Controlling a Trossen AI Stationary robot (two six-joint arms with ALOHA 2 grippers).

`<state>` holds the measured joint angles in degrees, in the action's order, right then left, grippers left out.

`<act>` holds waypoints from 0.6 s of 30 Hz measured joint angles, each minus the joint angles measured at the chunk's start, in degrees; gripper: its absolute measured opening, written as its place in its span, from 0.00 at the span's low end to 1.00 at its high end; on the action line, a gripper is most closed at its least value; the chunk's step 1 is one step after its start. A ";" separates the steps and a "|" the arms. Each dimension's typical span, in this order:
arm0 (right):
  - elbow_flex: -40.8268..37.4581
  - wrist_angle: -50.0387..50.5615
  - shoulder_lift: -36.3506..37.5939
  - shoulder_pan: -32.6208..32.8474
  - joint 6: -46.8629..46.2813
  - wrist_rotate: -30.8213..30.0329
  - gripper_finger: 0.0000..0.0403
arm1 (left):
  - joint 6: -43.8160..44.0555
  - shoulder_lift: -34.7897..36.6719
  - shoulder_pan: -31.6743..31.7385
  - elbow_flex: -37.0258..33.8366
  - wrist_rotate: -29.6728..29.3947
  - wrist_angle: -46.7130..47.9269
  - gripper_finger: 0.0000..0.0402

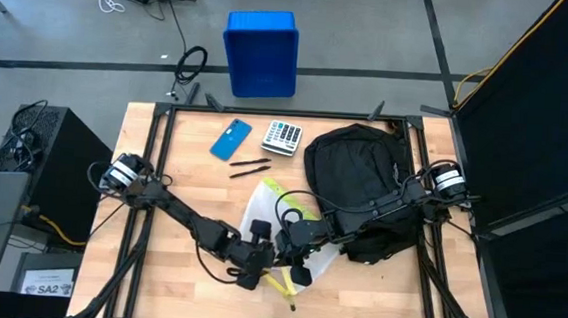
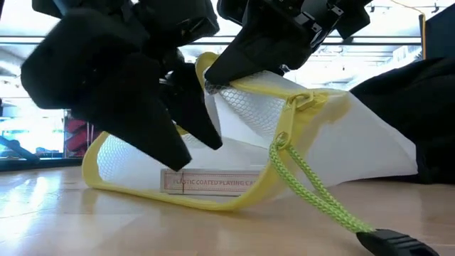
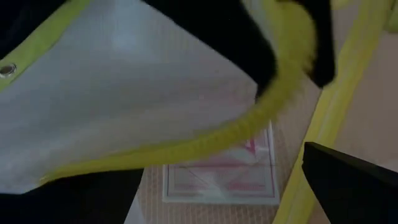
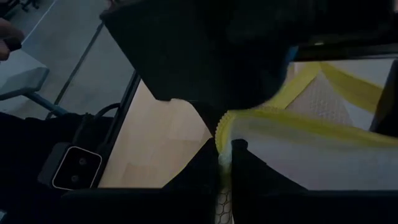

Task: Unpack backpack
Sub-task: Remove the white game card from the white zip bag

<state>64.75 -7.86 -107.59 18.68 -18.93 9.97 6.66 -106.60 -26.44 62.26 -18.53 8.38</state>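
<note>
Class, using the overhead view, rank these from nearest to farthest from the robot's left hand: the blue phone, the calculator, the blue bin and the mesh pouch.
Measured from the left hand, near the table's front edge:
1. Mesh pouch, white with yellow trim, right at the hand.
2. Blue phone, toward the table's back, left of centre.
3. Calculator, beside the phone, slightly farther.
4. Blue bin, on the floor beyond the table.

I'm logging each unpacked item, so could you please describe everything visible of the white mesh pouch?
The white mesh pouch has yellow edging, a zipper and a braided green cord. It lies on the table beside the backpack, its mouth held open: the right gripper pinches the upper rim, shut. A box of playing cards lies inside.
</note>
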 joint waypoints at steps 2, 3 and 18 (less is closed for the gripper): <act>0.00 0.00 0.00 0.00 -0.01 -0.06 0.00 | 0.38 -0.83 0.45 0.00 0.70 0.05 0.98; -0.02 0.00 0.00 0.00 -0.01 -0.06 0.00 | 1.02 -1.36 0.78 0.00 1.57 0.09 0.98; -0.03 -0.11 -0.02 0.02 -0.01 0.42 0.00 | 7.90 -4.53 2.61 0.24 4.97 -0.09 0.79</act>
<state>64.73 -7.97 -107.61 18.70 -18.94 10.39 14.56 -111.13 -23.83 62.49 -13.56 8.29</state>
